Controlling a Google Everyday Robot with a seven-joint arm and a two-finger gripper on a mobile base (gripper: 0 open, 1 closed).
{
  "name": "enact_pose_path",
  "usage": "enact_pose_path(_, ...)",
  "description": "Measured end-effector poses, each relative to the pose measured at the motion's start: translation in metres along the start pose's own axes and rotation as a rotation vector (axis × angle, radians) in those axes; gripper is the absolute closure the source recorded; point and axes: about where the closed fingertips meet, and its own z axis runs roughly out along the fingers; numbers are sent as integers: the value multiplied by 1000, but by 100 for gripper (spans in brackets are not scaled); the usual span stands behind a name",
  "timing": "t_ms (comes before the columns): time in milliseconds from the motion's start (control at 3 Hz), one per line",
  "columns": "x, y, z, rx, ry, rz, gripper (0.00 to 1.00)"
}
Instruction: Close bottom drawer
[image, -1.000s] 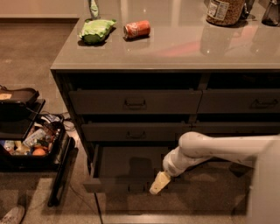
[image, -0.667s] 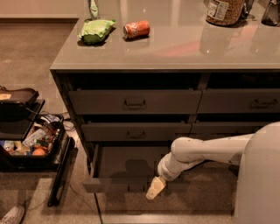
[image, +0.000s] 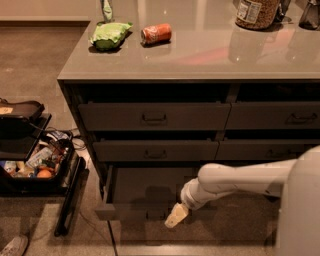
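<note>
Arm (image: 240, 180): my white forearm comes in from the right, low across the cabinet front, and slopes down to the left.
Gripper (image: 176, 216): the cream tip sits at the front panel of the bottom drawer, right of its centre. I cannot tell whether it is touching the panel or just short of it.
Grip state: I cannot tell whether it is released or clenched. Nothing is seen held in it.
Reason for placement: in my judgement the tip is set at the outer face so that a push toward the cabinet drives the drawer home. No grasp looks necessary.
Bottom drawer (image: 131, 211): lowest of the left column, pulled well out over the floor. The interior is exposed and no contents are seen.
Orientation: the long axis runs left to right, parallel to the cabinet face. The front faces outward, away from the cabinet, and closing travel is straight back.
Handle: too dark to place.
Risk: contact right of centre may skew the drawer on its runners.
Middle drawer (image: 155, 150): in, front in line with the cabinet.
Top drawer (image: 154, 116): in, likewise.
Floor, left: a black crate (image: 30, 170) of mixed items stands beside the cabinet, apart from the open drawer.
Countertop (image: 210, 60): carries a green bag (image: 109, 35), an orange can (image: 156, 34) lying on its side, and a jar (image: 256, 12) further right.
</note>
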Motion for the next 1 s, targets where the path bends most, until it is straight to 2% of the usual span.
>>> enact_pose_path(333,4,-2,23,58,-121,98,0)
enact_pose_path(667,-7,-19,20,122,-170,100,0)
enact_pose_path(1000,-7,-19,20,122,-170,100,0)
